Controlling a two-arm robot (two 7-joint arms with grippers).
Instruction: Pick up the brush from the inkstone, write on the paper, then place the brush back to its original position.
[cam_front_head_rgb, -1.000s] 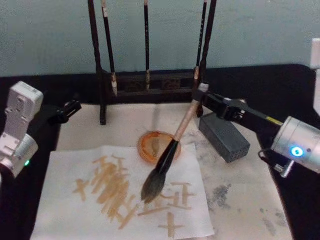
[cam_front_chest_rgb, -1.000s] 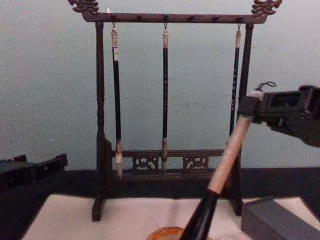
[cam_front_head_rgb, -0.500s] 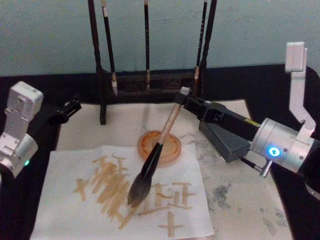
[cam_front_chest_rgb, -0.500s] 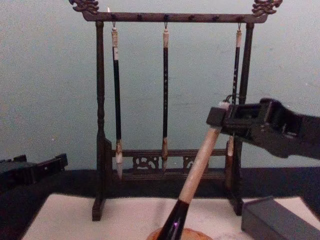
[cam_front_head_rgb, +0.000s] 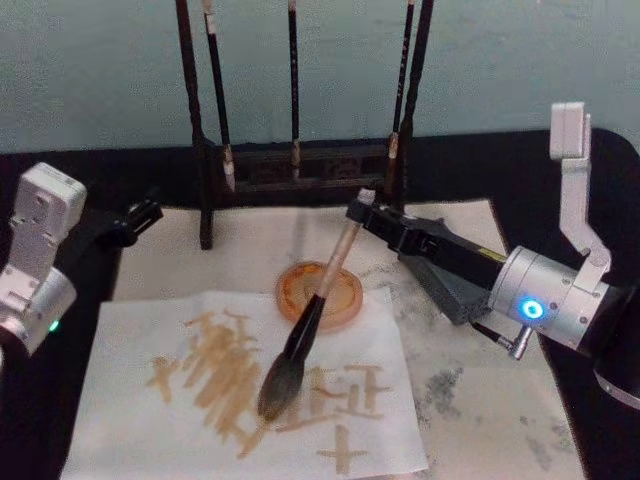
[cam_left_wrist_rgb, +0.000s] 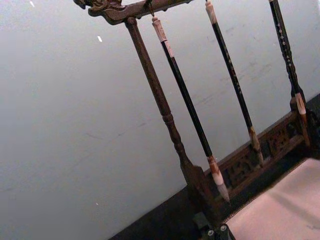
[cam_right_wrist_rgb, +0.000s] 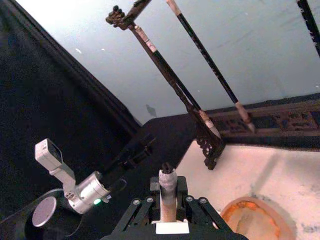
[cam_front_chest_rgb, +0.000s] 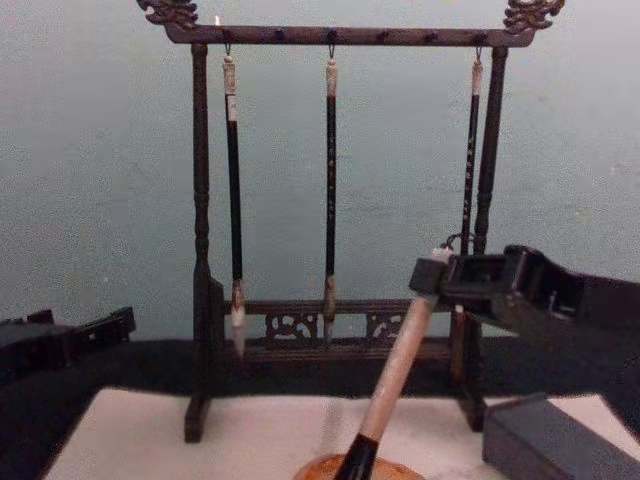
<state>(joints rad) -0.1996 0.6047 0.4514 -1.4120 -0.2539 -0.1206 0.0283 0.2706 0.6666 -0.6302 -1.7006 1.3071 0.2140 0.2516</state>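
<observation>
The brush slants down to the left, held at the top of its beige handle by my right gripper, which is shut on it. Its grey bristles rest on the paper, a white sheet with orange-brown strokes, between two groups of strokes. In the chest view the brush hangs from the right gripper in front of the rack. The dark grey inkstone lies under the right arm. My left gripper stays parked, open, at the mat's far left corner.
A round orange dish sits just behind the paper, under the brush handle. A wooden rack with three thin hanging brushes stands at the back. The stained off-white mat covers the black table; its right front part is bare.
My right gripper has moved left and down with the brush. The bristles have swept left across the paper and sit lower on it. The left arm has not moved.
</observation>
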